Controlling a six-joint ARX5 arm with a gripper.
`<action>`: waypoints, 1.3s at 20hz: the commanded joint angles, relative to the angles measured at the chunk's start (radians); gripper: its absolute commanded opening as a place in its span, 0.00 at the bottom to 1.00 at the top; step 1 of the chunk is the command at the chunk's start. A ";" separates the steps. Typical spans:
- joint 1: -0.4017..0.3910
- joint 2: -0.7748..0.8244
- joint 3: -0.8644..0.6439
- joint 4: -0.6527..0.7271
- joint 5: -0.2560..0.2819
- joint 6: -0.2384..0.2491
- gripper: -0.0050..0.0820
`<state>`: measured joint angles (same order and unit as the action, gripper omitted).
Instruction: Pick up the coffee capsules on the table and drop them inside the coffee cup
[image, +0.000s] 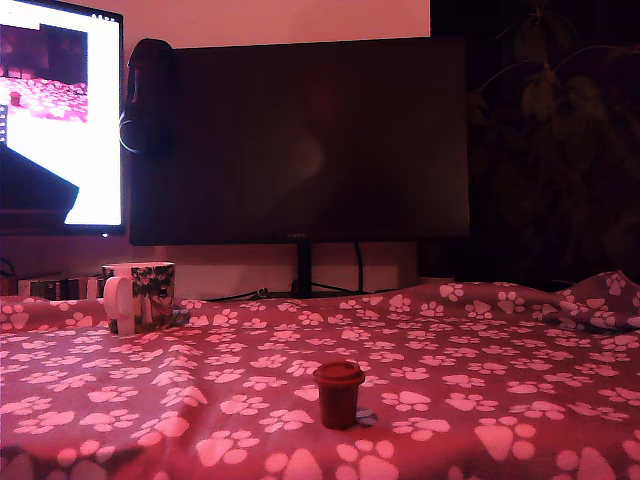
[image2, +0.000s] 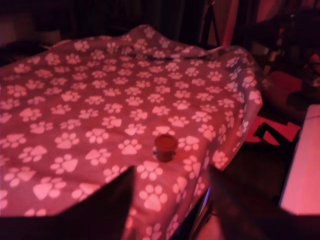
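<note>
Table (image: 480, 350): matt printed cloth, wrinkled. Capsule (image: 339, 394): smooth plastic look. Cup (image: 140, 295): glossy ceramic look.

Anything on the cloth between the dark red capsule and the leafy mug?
Nothing. In the exterior view, only bare paw-print red cloth lies between the dark red-brown capsule and the leaf-patterned mug.

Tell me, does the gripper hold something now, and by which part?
Nothing is held. The gripper is open and empty, above the cloth, with the dark red capsule standing apart ahead of it.
</note>
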<state>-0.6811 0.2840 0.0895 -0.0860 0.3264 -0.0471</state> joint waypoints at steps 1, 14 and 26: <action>-0.003 0.005 -0.030 0.006 -0.002 0.003 0.76; -0.003 0.070 -0.043 0.119 0.006 0.029 0.76; -0.038 0.484 -0.043 0.484 0.007 0.055 0.75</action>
<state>-0.7132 0.7441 0.0696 0.3748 0.3317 0.0036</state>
